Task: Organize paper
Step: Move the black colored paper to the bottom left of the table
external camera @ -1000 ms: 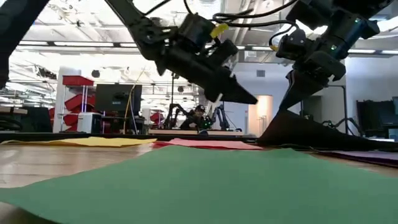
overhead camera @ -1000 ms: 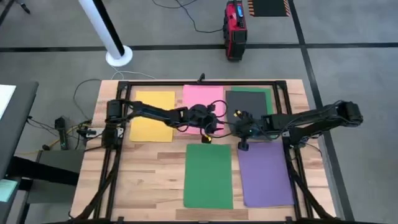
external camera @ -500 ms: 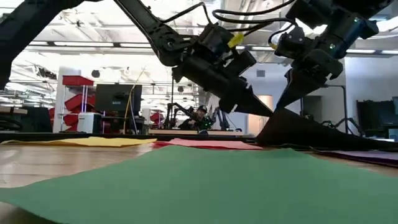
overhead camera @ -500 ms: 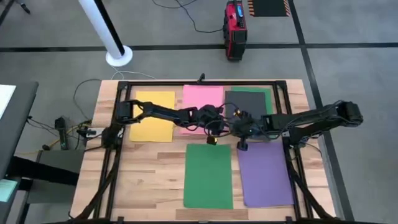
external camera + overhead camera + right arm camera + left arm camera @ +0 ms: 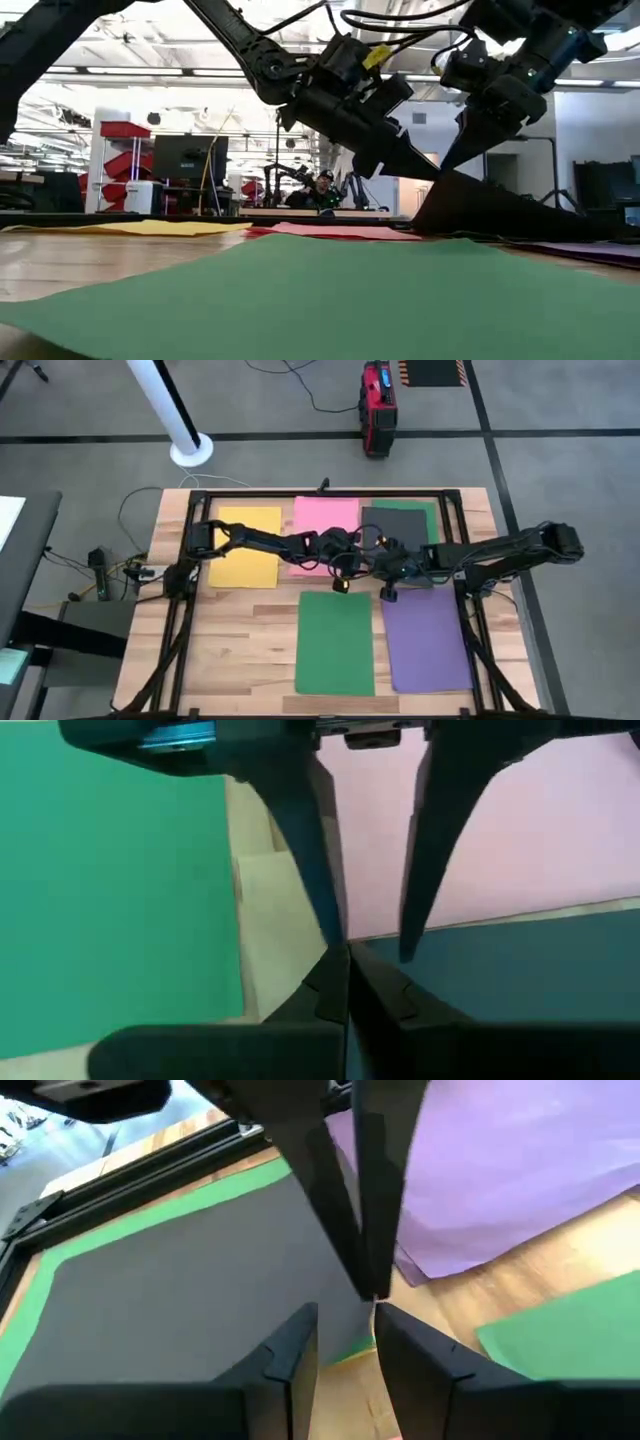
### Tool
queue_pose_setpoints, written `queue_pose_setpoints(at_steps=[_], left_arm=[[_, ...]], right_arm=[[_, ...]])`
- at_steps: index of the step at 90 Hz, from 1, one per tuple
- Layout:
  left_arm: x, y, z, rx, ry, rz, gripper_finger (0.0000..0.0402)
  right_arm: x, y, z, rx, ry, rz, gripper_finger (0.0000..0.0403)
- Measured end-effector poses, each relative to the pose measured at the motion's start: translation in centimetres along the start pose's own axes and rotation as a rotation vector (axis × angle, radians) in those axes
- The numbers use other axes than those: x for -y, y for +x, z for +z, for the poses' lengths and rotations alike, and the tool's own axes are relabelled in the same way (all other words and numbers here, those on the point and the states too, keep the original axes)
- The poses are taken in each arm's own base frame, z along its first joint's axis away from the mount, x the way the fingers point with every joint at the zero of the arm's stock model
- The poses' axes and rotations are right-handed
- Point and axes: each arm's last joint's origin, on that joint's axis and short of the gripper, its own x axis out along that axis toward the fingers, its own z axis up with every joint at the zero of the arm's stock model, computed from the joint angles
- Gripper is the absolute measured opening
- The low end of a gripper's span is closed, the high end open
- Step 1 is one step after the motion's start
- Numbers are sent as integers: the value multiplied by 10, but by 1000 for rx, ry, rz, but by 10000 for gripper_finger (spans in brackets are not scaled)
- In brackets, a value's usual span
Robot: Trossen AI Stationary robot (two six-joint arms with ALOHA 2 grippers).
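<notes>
From above you see your right gripper (image 5: 385, 567) and left gripper (image 5: 352, 565) meet at the black sheet (image 5: 400, 525)'s corner; down low, right pinches it (image 5: 500, 212) lifted so left's (image 5: 425, 170) slightly parted fingers can take it.

Wooden table (image 5: 250, 630), 6 paper (image 5: 335, 643) sheets

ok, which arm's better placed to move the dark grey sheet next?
Right, probably. The right gripper is shut on the raised corner of the dark grey sheet. The left gripper is open beside that corner, holding nothing.
</notes>
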Motion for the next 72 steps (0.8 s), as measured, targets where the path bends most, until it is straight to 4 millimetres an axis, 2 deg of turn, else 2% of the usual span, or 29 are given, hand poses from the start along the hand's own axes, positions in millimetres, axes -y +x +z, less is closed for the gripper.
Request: queue_pose_setpoints(at_steps=[37, 47, 59, 72], left_arm=[[3, 1, 2, 12, -6, -8, 88], [2, 1, 2, -1, -4, 23, 65], [1, 1, 2, -17, -4, 50, 12], [1, 1, 1, -20, -2, 50, 2]], right_arm=[[0, -4, 11, 32, -19, 1, 0], [1, -4, 12, 33, -15, -2, 0], [1, -4, 12, 33, -14, 2, 0], [1, -4, 12, 34, 16, 9, 0]])
